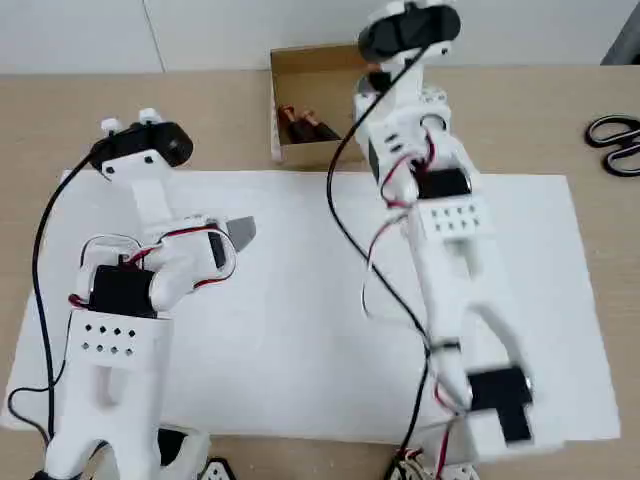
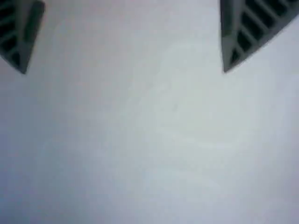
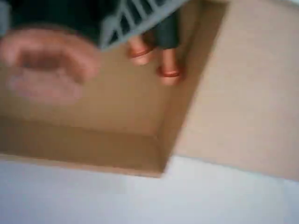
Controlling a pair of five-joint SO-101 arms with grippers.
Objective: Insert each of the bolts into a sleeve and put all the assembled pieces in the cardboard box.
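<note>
A large white sheet (image 1: pixel 300 330) covers most of the light wooden counter (image 1: pixel 520 120), reaching its near edge, while a pair of black-handled scissors (image 1: pixel 617 143) lies on the bare wood at the far right, just beyond the sheet's far right corner, before a white wall (image 1: pixel 200 30).

High view: we look steeply down over whole surface (image 1: pixel 540 120), cardboard box (image 1: pixel 300 70) at far edge. Left wrist view: we sit very close above white sheet (image 2: pixel 149 140), facing straight down, it seems. Right wrist view: close above cardboard box corner (image 3: pixel 161 144), angled. With high view we share cardboard box, white sheet.
</note>
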